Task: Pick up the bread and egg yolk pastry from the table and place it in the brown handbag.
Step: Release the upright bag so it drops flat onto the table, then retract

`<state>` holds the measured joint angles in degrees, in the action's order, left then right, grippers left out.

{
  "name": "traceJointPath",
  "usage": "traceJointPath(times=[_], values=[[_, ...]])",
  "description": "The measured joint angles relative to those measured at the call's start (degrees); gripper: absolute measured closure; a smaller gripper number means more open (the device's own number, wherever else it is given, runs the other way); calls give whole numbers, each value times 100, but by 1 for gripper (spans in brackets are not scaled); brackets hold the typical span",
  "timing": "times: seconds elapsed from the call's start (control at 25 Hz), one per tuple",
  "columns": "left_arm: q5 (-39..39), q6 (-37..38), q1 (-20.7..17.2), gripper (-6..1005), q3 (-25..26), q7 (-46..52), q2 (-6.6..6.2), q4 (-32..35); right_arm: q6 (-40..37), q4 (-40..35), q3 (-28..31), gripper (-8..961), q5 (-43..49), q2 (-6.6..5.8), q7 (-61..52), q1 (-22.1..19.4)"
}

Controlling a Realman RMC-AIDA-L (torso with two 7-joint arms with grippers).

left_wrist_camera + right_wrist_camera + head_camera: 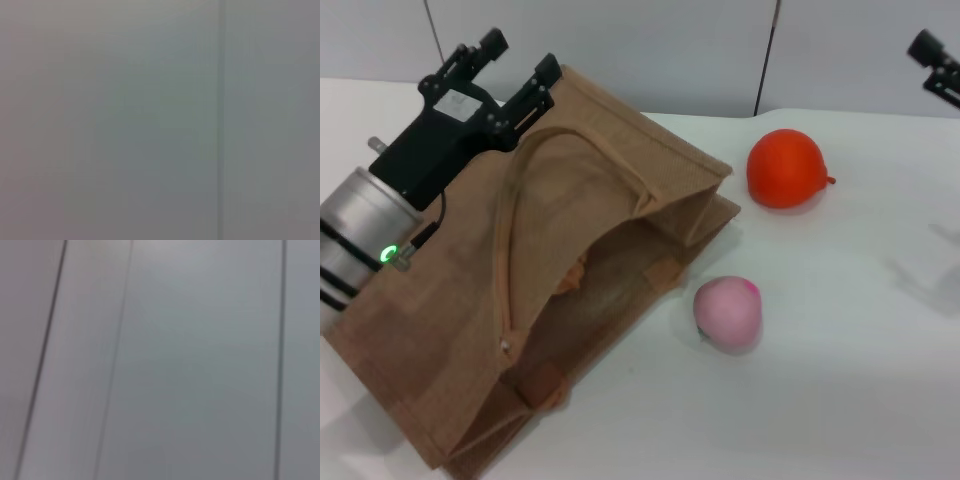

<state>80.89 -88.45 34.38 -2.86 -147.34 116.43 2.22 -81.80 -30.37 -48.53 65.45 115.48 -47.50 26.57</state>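
Above the brown handbag (570, 290), the left gripper (515, 68) hovers released; neither bread nor pastry shows on the table (840, 380).

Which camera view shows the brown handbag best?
The head view. There the brown handbag lies on the white table, mouth open, with the left gripper over its far edge. Both wrist views show only blank grey panels, no handbag.

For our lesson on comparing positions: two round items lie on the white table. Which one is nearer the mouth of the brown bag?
The pink ball, lying just off the brown handbag's open mouth. The orange fruit sits farther back, beyond the bag's corner.
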Motion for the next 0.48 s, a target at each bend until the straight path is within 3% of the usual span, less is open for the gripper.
traceJointPath(times=[0.16, 0.24, 0.48], values=[[107, -697, -173, 255, 119, -30, 2, -2, -2, 519, 3, 59, -659, 1, 861, 18], [348, -583, -236, 118, 313, -43, 10, -13, -4, 818, 4, 59, -1020, 6, 1247, 60], [1621, 332, -302, 118, 1067, -366, 48, -524, 9, 1750, 8, 59, -2366, 17, 2228, 134]])
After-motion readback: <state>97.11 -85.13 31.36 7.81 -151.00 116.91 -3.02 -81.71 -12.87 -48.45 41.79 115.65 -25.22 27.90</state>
